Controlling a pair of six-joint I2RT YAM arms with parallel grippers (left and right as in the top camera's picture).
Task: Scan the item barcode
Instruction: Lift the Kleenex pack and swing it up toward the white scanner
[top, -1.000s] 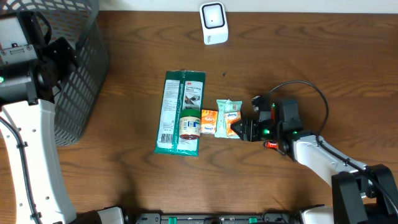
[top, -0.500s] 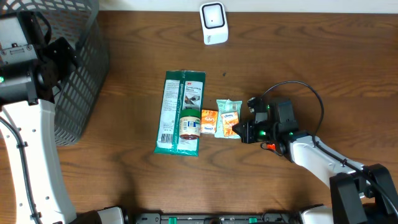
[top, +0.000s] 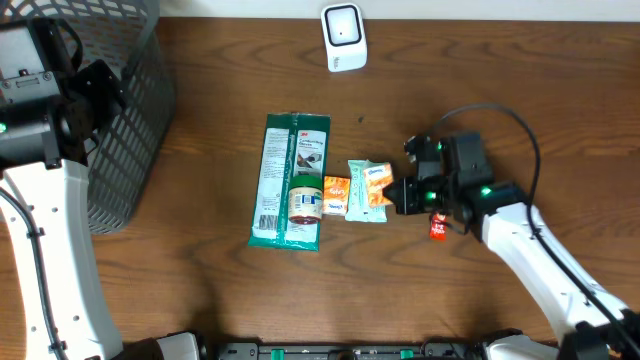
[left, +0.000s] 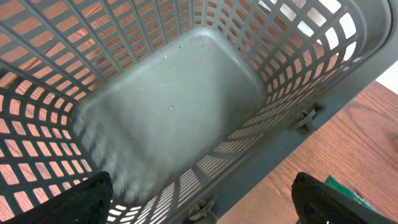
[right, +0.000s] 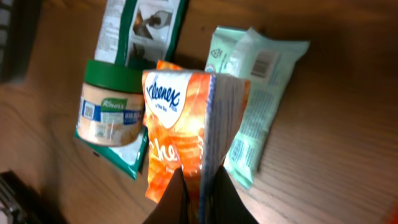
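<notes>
Right pincer (right: 198, 186) clenched on the edge of an orange Kleenex tissue pack (right: 177, 124), just beside a pale green wipes packet (right: 261, 93) on the wooden worktop (right: 336, 155), the packet's barcode showing; left pincer (left: 205, 198) released over a grey mesh basket (left: 168, 106), fingertips cut off

Glossy plastic tissue pkt (right: 177, 124); matt grey plastic basket (left: 161, 106); wood-grain tbl (top: 200, 290).
</notes>
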